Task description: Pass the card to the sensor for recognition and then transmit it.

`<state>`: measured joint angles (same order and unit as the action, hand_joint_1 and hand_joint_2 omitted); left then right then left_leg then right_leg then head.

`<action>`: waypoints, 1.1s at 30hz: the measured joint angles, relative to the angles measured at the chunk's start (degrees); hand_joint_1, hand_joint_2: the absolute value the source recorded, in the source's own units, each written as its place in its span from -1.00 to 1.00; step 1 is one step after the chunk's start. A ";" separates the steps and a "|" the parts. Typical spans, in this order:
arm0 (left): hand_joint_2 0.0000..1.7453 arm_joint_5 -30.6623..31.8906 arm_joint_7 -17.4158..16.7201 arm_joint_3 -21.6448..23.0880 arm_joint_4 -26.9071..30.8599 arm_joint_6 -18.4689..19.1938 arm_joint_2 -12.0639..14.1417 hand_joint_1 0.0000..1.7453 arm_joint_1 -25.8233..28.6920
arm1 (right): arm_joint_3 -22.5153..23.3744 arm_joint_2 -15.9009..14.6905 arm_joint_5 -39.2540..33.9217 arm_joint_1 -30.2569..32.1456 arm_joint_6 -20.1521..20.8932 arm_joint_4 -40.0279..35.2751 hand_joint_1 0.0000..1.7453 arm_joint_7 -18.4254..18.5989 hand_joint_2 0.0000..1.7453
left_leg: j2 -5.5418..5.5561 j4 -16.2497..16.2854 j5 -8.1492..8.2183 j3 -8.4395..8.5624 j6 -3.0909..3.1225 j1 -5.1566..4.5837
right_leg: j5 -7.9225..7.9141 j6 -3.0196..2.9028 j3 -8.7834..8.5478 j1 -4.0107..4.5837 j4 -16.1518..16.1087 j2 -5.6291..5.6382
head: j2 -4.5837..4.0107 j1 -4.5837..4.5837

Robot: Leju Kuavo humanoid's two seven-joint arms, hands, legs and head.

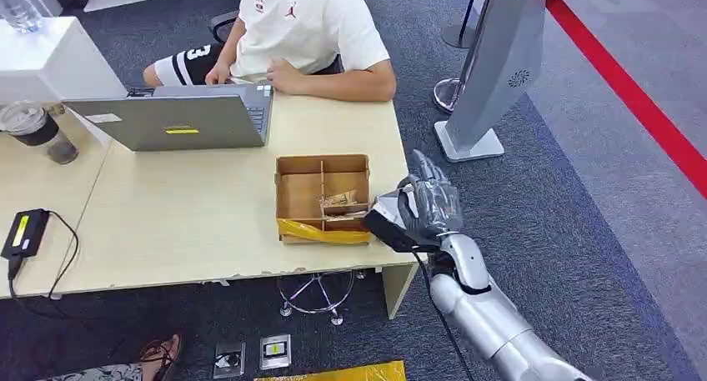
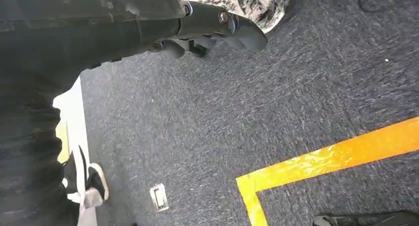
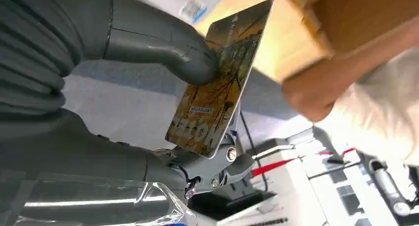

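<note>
The card (image 3: 217, 82) is pinched between my right hand's (image 1: 419, 210) thumb and fingers, off the surface's (image 1: 200, 223) right edge beside the cardboard box (image 1: 323, 198). My left hand (image 2: 207, 30) hangs over carpet, fingers open, holding nothing.

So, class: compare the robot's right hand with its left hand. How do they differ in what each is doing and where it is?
The right robot hand pinches a card, thumb pressed on its face; the left robot hand holds nothing, fingers open. The right robot hand is raised at the table's edge beside the cardboard box; the left hangs above the carpet. Both have dark fingers.
</note>
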<state>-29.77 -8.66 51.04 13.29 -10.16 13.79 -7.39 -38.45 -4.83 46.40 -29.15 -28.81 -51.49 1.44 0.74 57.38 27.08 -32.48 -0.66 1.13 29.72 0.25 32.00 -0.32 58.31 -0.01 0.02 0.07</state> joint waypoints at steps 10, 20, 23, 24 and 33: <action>1.00 -0.26 -0.61 -0.02 0.00 -0.15 -0.17 -1.00 -0.01 | -3.23 5.51 0.17 -0.84 1.35 6.16 1.00 -0.06 1.00 | -0.07 0.00 0.00 0.07 0.00 -0.02 | 0.02 -0.02 -0.03 -0.02 0.00 0.03 | 0.00 -0.02; 1.00 -0.83 -1.64 -0.09 0.00 -0.46 -0.37 -1.00 0.06 | -3.47 7.34 -0.63 -1.60 1.79 10.73 1.00 0.44 1.00 | -0.01 0.01 -0.03 0.06 -0.03 -0.01 | 0.00 -0.02 -0.05 -0.01 0.01 -0.01 | 0.00 -0.02; 1.00 -0.87 -1.75 -0.13 0.00 -0.57 -0.42 -1.00 0.10 | -3.45 7.30 -1.11 -1.72 1.59 11.32 1.00 0.55 1.00 | -0.01 0.01 -0.02 0.05 -0.03 -0.02 | 0.00 -0.02 -0.03 -0.01 0.01 0.01 | 0.00 -0.02; 1.00 -0.89 -1.86 -0.13 0.00 -0.63 -0.44 -1.00 0.09 | -3.45 7.28 -1.20 -1.77 1.29 11.43 1.00 0.72 1.00 | -0.01 0.01 -0.02 0.05 -0.03 -0.02 | 0.00 -0.02 -0.03 -0.02 0.01 0.01 | 0.00 -0.02; 1.00 -1.16 -2.27 -0.20 0.00 -0.81 -0.48 -1.00 0.16 | -2.99 6.64 -1.79 -2.43 0.02 10.77 1.00 1.66 1.00 | -0.01 0.02 -0.02 0.06 -0.03 -0.02 | 0.00 -0.02 -0.03 -0.02 0.00 0.01 | 0.00 -0.02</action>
<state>-30.93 -10.93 50.84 13.29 -10.97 13.31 -7.23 -41.44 1.81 44.61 -31.59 -28.79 -40.72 3.10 0.73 57.40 27.06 -32.41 -0.69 1.11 29.72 0.22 31.97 -0.34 58.31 0.00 0.02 0.04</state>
